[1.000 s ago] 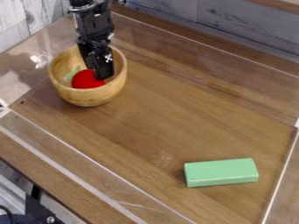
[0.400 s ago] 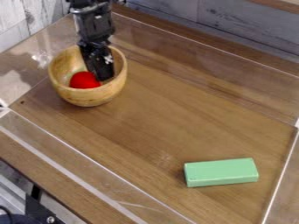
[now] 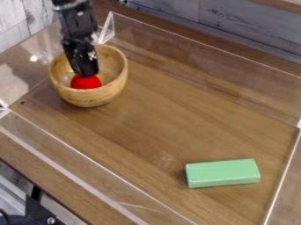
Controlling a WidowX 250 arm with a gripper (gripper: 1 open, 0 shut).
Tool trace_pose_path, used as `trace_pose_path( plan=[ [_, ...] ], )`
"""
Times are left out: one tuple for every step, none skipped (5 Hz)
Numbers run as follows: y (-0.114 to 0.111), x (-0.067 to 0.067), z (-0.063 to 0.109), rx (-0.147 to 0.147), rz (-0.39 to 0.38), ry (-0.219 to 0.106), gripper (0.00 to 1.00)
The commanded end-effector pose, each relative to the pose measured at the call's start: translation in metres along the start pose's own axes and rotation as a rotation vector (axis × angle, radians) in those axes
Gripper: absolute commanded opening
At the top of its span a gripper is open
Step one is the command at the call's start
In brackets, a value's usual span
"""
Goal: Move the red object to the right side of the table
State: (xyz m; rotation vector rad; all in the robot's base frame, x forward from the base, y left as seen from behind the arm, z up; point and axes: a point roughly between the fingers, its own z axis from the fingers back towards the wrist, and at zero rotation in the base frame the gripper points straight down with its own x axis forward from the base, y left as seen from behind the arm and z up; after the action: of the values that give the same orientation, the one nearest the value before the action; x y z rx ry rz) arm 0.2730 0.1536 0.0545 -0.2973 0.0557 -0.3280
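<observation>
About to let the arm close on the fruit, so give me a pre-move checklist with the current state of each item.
1. Red toy fruit located: ok, it lies inside the wooden bowl at the table's left rear.
2. Gripper over the fruit: ok, it points down into the bowl right above it.
3. Jaws open enough to take the fruit: cannot tell, the fingers are too dark and blurred to read.
4. Fruit already gripped: cannot tell, the fingertips cover its top.
5. Right side of the table free as a drop spot: ok, bare wood apart from the green block near the front right.
</observation>
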Motion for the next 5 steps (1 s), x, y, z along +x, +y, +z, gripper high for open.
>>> trace_pose_path(
  plan=[
    [-0.012,0.004,0.01,0.049,-0.017,-0.015,1.0],
    [-0.011,0.01,0.006,0.05,0.084,-0.034,0.0],
    [-0.01,0.015,0.005,0.053,0.189,-0.053,0.0],
    [-0.004,0.02,0.008,0.072,0.161,-0.018,0.0],
    [-0.013,0.023,0.029,0.108,0.108,-0.024,0.0]
  ],
)
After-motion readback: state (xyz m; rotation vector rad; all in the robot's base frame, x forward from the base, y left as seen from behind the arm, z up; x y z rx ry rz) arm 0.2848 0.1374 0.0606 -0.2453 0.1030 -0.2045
